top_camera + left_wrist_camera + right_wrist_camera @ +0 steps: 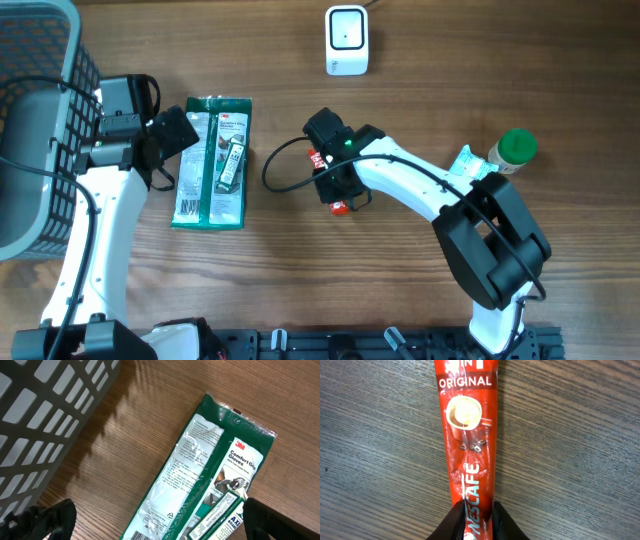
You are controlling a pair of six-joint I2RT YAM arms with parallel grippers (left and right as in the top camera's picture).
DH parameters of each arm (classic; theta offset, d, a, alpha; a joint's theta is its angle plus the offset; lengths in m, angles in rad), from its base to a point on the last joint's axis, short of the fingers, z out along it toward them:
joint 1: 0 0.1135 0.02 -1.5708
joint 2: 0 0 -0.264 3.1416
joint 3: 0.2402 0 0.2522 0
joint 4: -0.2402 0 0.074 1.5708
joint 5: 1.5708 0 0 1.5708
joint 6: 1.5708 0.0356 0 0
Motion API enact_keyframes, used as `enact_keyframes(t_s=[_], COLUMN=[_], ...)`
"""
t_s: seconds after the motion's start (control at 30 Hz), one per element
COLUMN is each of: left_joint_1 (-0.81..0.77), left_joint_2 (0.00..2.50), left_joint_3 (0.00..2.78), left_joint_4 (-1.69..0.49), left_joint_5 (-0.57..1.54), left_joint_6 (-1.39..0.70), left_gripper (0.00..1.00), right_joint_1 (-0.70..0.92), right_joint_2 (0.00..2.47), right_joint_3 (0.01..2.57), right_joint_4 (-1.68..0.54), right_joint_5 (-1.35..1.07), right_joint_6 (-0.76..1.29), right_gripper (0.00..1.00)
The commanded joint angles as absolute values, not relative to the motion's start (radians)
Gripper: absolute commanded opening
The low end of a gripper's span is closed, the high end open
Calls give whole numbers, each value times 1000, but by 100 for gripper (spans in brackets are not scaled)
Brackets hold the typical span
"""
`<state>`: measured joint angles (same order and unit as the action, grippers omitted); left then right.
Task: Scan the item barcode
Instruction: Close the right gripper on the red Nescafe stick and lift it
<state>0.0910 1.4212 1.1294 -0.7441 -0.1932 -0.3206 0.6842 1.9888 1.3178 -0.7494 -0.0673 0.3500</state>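
A red Nescafe stick sachet point(469, 435) lies lengthwise on the wooden table, and my right gripper point(476, 521) is closing on its middle, both fingers pressing its sides. From overhead only red bits of the sachet point(340, 208) show under the right gripper point(335, 190). A green pack of gloves point(212, 162) lies flat at the left; its barcode end shows in the left wrist view on the pack point(200, 475). My left gripper point(172, 135) hangs open over that pack's left edge, holding nothing. The white scanner point(347, 40) stands at the table's far edge.
A grey mesh basket point(40, 120) fills the far left. A green-capped bottle point(512, 150) lies at the right beside the right arm. A black cable point(280, 170) loops between the gloves pack and the right gripper.
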Motion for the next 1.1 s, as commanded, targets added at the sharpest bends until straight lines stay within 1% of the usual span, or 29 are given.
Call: enact_keyframes(t_s=[0.0,0.23,0.27,0.37,0.43,0.57,0.6,0.63,0.7,0.77,0.9,1.07], left_joint_1=[95,95,95,95,95,95,95,95,95,95,95,95], left_joint_2=[1416,1416,1416,1416,1416,1416,1416,1416,1416,1416,1416,1416], left_joint_3=[1132,1132,1132,1132,1132,1132,1132,1132,1132,1132,1132,1132], left_joint_4=[-742,-741,-741,-741,-741,-741,-741,-742,-741,-741,-741,-741], left_joint_5=[-192,-192,-192,-192,-192,-192,-192,-192,-192,-192,-192,-192], left_joint_6=[-330,-330,-330,-330,-330,-330,-330,-330,-330,-330,-330,-330], left_gripper=[100,100,100,100,100,100,100,100,100,100,100,100], right_joint_1=[679,679,679,679,679,679,679,679,679,679,691,725], right_joint_2=[1977,2003,2007,2007,2007,2007,2007,2007,2004,1998,1944,1888], right_joint_3=[1331,1292,1280,1258,1259,1259,1259,1262,1286,1322,1375,1374], right_joint_4=[-750,-744,-734,-704,-705,-707,-706,-707,-720,-751,-794,-798], right_joint_5=[-79,-75,-75,-75,-75,-78,-79,-76,-49,22,249,508], right_joint_6=[344,348,348,348,347,345,340,336,290,295,301,231], right_gripper=[19,18,13,5,4,12,10,4,4,4,4,4])
